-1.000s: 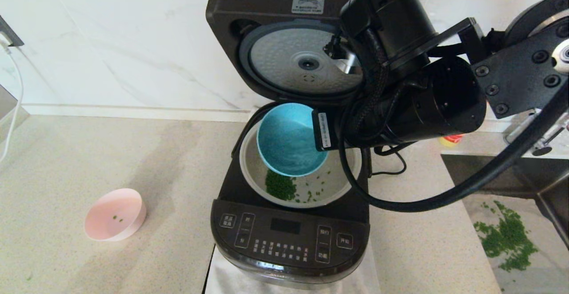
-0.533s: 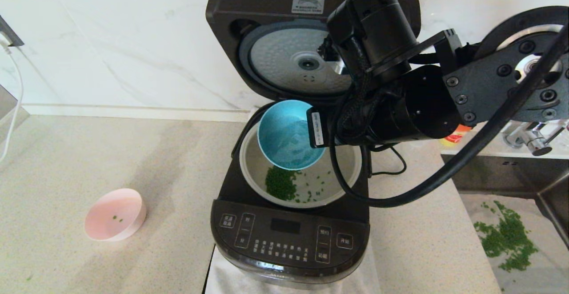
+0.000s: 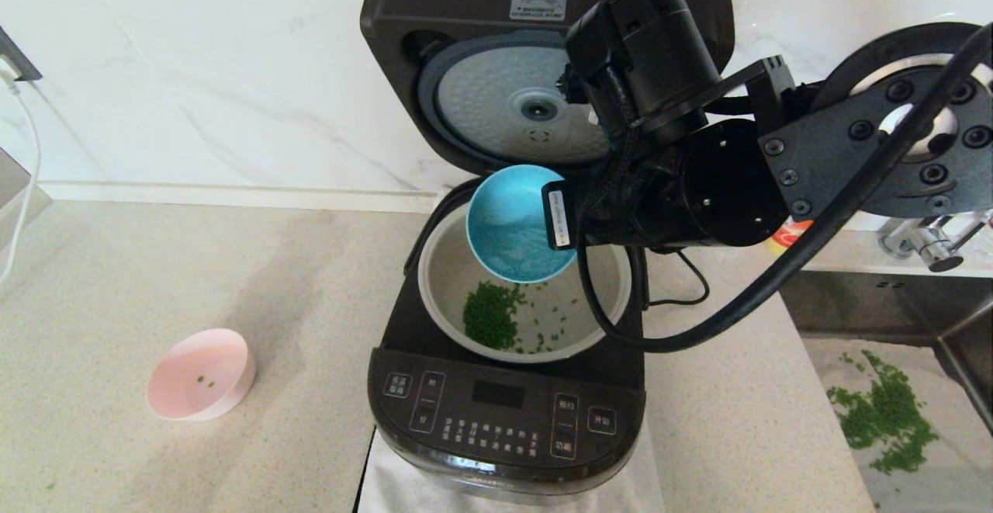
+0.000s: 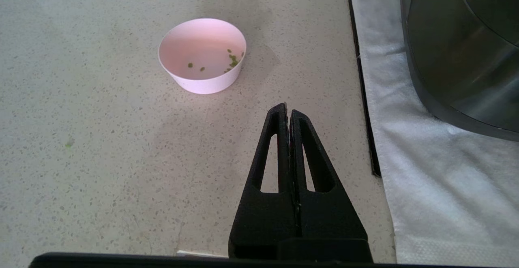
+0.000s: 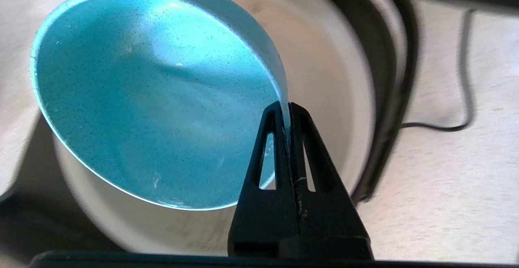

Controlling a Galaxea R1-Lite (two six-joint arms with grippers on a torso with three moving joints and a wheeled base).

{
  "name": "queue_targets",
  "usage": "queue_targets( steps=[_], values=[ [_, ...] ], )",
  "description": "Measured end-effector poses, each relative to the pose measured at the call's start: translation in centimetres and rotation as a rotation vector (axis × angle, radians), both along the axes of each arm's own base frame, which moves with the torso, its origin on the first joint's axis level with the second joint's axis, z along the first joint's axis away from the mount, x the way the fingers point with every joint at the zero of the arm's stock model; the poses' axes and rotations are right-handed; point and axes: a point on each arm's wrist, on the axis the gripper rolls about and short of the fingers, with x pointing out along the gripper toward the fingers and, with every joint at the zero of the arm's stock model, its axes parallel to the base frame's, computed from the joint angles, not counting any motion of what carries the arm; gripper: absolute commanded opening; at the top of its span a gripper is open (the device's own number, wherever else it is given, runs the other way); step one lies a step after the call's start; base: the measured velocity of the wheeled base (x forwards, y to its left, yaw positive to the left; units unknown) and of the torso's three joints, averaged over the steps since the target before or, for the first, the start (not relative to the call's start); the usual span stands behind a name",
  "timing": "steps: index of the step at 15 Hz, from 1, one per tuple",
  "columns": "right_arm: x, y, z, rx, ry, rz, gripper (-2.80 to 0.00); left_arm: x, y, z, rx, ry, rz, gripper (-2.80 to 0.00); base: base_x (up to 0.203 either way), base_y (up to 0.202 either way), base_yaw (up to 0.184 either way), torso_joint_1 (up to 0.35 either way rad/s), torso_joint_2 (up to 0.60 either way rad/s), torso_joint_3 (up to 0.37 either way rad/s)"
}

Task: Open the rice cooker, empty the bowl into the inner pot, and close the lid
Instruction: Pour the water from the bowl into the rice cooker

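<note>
Head view shows the round turquoise plastic bowl [image 3: 518,223] higher than it was a second ago: it has lifted and drifted back toward the hinge, so its lower edge no longer hangs so close above the heap of chopped green bits [image 3: 491,317], which has not grown over the last half second. The right gripper [image 5: 286,106] keeps its two black fingers clamped on the bowl's rim, the thin wall pinched between them, with the bowl only tilted, so its mouth faces up and forward over the round off-white inner pot [image 3: 442,265]. Seen from the right wrist, the bowl's inside looks bare, apart from a few pale specks. I judge the pour to be done and the arm to be withdrawing; what remains is to carry the bowl clear and shut the cooker. The large glossy black rice cooker [image 3: 504,420] sits on a white cloth [image 4: 438,166] on the speckled stone counter [image 3: 233,280], and its broad black hinged lid [image 3: 465,24] stands fully open, dimpled silver plate facing out, right behind the arm's wrist. The left gripper [image 4: 288,109] hovers low over the counter with its fingers pressed together, holding nothing, near a small pink bowl [image 4: 202,55] that holds only a few green flecks. More chopped greens [image 3: 884,412] lie scattered off to the robot's right.
</note>
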Motion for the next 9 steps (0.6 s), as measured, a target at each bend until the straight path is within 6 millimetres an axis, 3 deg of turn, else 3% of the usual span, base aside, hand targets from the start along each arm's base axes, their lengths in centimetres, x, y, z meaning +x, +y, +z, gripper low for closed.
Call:
queue_targets(
  steps=[9],
  values=[
    [0.5,1.3,-0.3,-0.111,-0.114,-0.081,-2.80,0.0,0.0,0.0,0.000,0.000,0.000,-2.80,0.000,0.000,0.000,0.000,0.00,0.000]
  ],
)
